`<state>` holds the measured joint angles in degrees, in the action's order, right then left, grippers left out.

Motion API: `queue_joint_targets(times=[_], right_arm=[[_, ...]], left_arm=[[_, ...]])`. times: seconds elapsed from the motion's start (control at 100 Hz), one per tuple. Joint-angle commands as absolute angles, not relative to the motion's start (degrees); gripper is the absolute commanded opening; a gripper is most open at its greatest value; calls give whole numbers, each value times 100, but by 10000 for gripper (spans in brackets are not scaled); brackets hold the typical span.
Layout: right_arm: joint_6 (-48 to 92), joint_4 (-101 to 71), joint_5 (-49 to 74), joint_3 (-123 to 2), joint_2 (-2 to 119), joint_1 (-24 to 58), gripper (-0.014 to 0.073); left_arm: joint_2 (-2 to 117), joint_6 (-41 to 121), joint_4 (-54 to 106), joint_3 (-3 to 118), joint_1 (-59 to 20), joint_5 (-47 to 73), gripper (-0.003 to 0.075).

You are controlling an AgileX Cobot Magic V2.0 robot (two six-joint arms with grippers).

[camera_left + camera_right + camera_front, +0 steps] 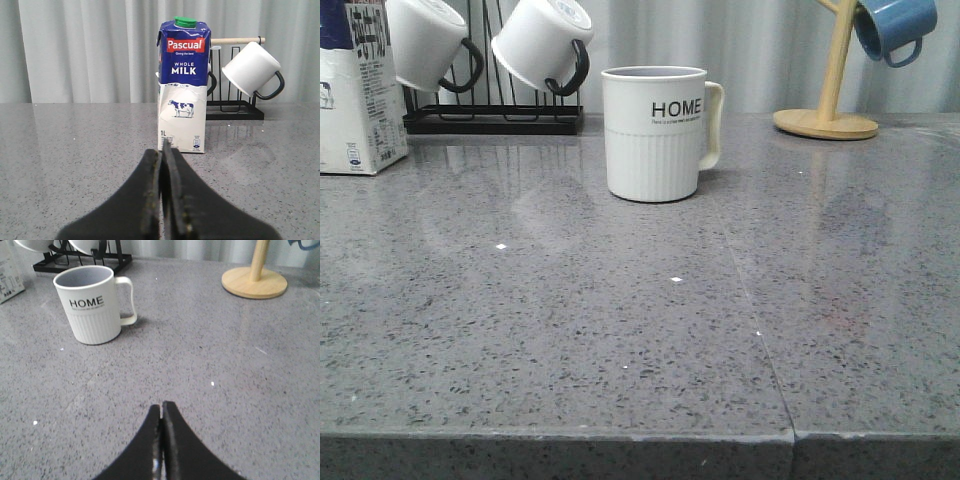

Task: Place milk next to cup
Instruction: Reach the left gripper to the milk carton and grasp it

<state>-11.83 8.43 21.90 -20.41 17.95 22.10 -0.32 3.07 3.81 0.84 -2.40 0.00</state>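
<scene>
Front view: the cup (654,133), a white cylindrical mug lettered "HOME" with a ribbed lower half and cream handle, stands upright at centre frame on the grey speckled stone table (620,340); its interior cannot be seen from this angle. The milk (358,85) stands at the upper left edge, well apart from the cup, its top and left side cut off by the frame. Behind, two plain white mugs (542,42) with black handles hang tilted on a black wire rack (492,118); at upper right a blue mug (892,26) hangs on a wooden stand (828,118), partly cropped. Neither arm appears here. Left wrist view: the milk (183,85) stands upright at centre, a rectangular carton with green cap, blue upper part and cow picture, sealed, contents not visible. The left gripper (162,150) sits low in the frame before it, black fingers pressed together, holding nothing. Right wrist view: the cup (95,304) is at upper left, its inside visibly empty; the milk is a mere sliver at the left edge. The right gripper (161,412) hangs above bare table, fingers pressed together, empty.
</scene>
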Motion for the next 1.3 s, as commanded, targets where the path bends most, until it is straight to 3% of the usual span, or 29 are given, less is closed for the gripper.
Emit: queue_joint_targets(times=[0.0,0.27,0.5,0.6,0.65,0.77,0.82,0.88,1.17,1.29], right_arm=[[-1185,851,1971,-2182,1790,2207,-67],[-1185,851,1971,-2182,1790,2207,-67],[-1185,851,1971,-2182,1790,2207,-67],[-1185,851,1971,-2182,1790,2207,-67],[-1185,851,1971,-2182,1790,2207,-67],[-1185,851,1971,-2182,1790,2207,-67],[-1185,851,1971,-2182,1790,2207,-67],[-1185,851,1971,-2182,1790,2207,-67],[-1185,851,1971,-2182,1790,2207,-67],[-1185,851,1971,-2182,1790,2207,-67]], left_arm=[[-34,299,392,470,-226,-209,-20],[1400,299,392,2470,-226,1200,-20],[3176,299,392,3494,-226,1163,-11],[3821,299,392,3756,-226,979,100],[4114,299,392,3835,-226,810,208],[4770,299,439,3877,-226,114,558],[5028,299,439,3877,-226,-138,646],[5315,299,439,3877,-253,-444,686],[6624,299,585,3922,-641,-2133,670],[7107,285,649,4244,-641,-2162,671]])
